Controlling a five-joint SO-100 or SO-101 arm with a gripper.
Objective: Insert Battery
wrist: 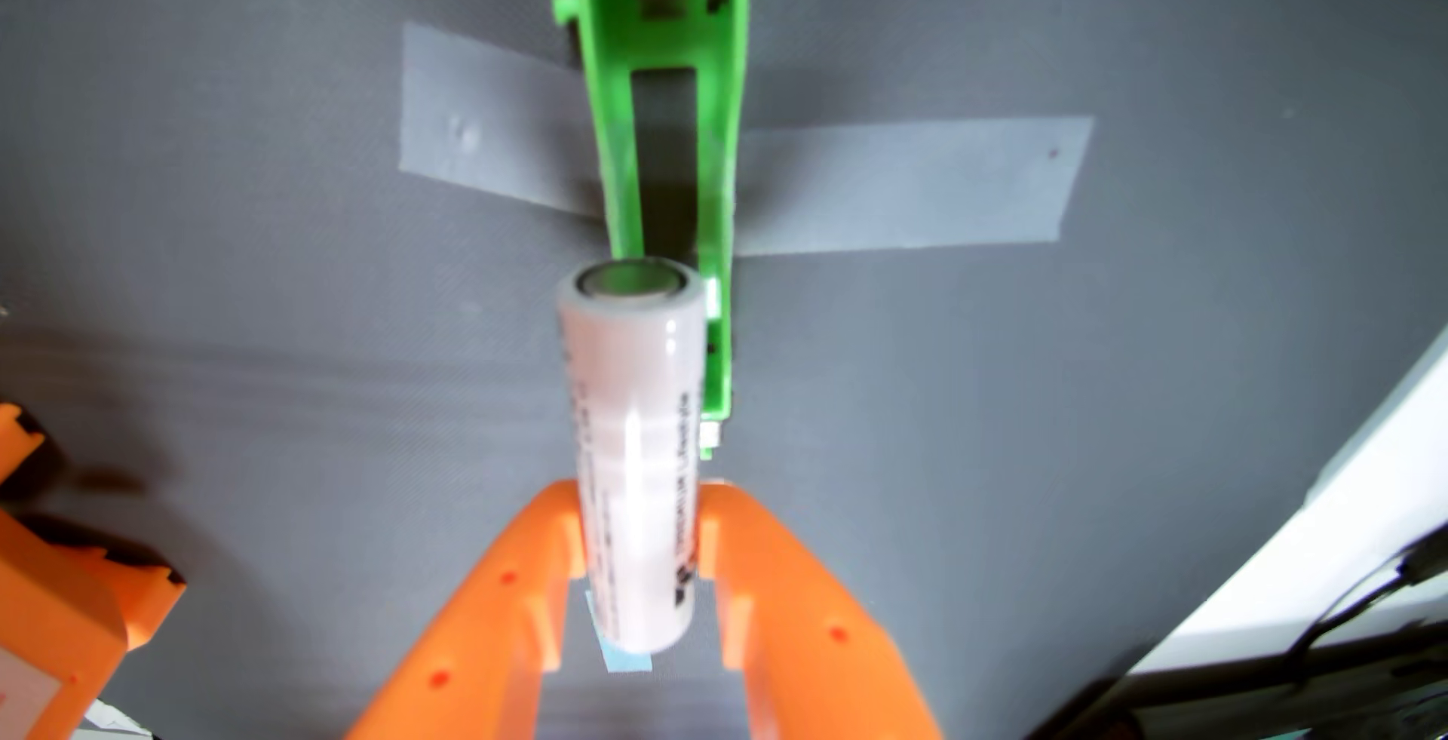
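Item 1, nearest: pincer (641, 544), orange printed plastic, matte, two broad tapering fingers (501, 599) entering from the bottom edge of the wrist view; clamped on either side of the battery's lower half.

Item 2: battery (631, 427), a smooth glossy white cylinder with small dark print along its sleeve, flat metal end cap tilted toward the camera. Held lengthways, pointing toward the holder, its far end overlapping the holder's near part in this view (height above it cannot be judged).

Item 3: battery holder (666, 160), bright green plastic, a long open-topped cradle with a dark slot down its floor and a metal contact at the far end; strips of grey tape (909, 184) lie on the desk at either side of it.

Item 4: desk (1097, 356), dark grey, finely textured mat.

Step in hand, by judgement: carry and alignment, insertion not yet made. The battery sits a little left of the cradle's centre line. The next move likely calls for a small sideways correction, then lowering the cell between the walls and pressing it toward the far contact.
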